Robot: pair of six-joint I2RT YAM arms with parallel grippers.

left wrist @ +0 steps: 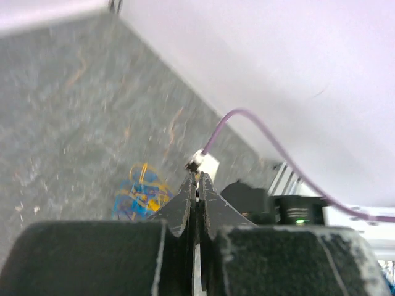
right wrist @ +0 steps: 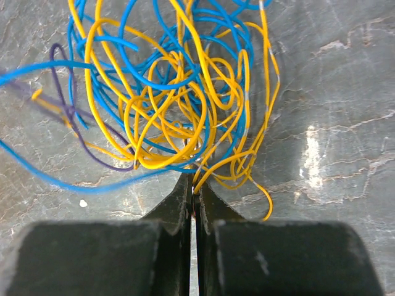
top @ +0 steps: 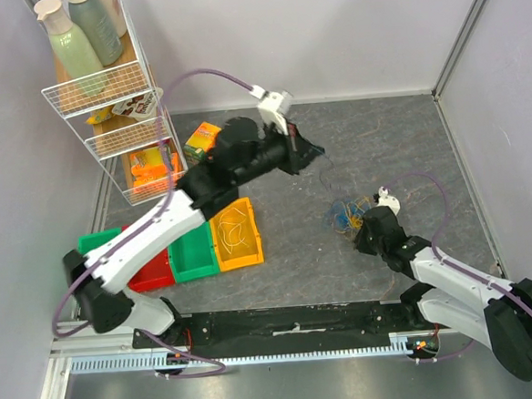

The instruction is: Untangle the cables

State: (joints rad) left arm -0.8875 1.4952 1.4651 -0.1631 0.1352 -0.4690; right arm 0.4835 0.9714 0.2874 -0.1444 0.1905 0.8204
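The cables point(top: 347, 214) lie as a tangled bunch of yellow, blue and dark loops on the grey floor, right of centre. The bunch fills the right wrist view point(right wrist: 179, 105) and shows blurred in the left wrist view point(left wrist: 141, 196). My right gripper point(top: 366, 223) is at the bunch's near edge. Its jaws point(right wrist: 195, 184) are shut on a yellow cable point(right wrist: 229, 161) of the bunch. My left gripper point(top: 310, 151) is raised at the far middle, away from the bunch. Its jaws point(left wrist: 196, 179) are closed. A thin dark cable point(top: 325, 165) seems to hang from its tip.
A yellow bin point(top: 247, 244) with yellow wires, a green bin point(top: 192, 250) and a red bin point(top: 152, 273) stand in a row at the left. A wire shelf rack point(top: 112, 91) and a small box point(top: 202, 138) stand at the far left. Walls close in at the back and right.
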